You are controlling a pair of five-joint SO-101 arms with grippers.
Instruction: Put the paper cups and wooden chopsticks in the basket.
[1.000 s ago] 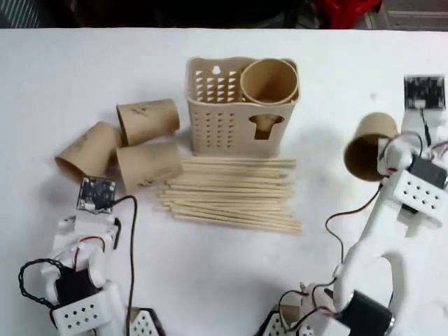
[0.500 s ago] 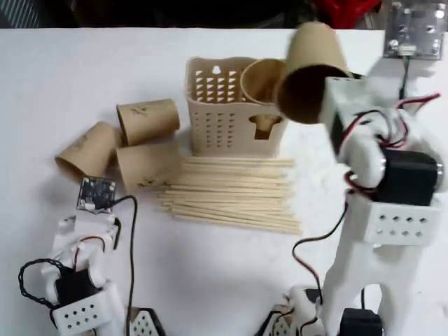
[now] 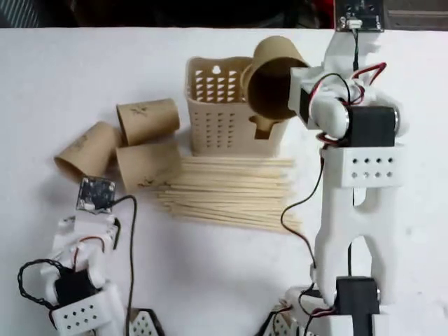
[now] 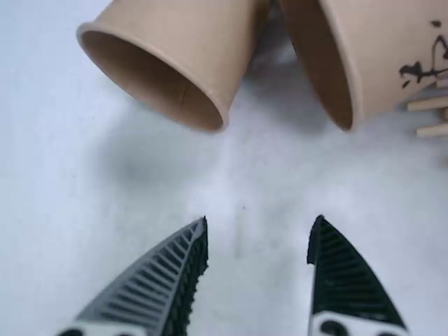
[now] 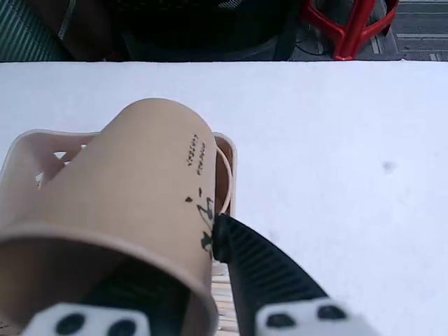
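Gripping a paper cup [image 3: 269, 73] by its rim, the right claw [image 5: 192, 280] holds it tilted over the basket [image 3: 220, 119], seemingly to nest it in the seated cup [image 3: 244, 82]; that arm rears tall. The left claw [image 4: 255, 266] gapes low over the worktop [image 3: 70, 70] near three lying cups [image 3: 143, 119]; chopsticks [image 3: 231, 192] lie before the basket.

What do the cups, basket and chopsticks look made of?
Cups: matte brown paper, probably kraft, going by the thin rolled rim, side seam and printed marks.
Basket: beige moulded plastic by its look, with even rows of holes and rounded corners.
Chopsticks: pale, unfinished wood or bamboo; cannot tell which.
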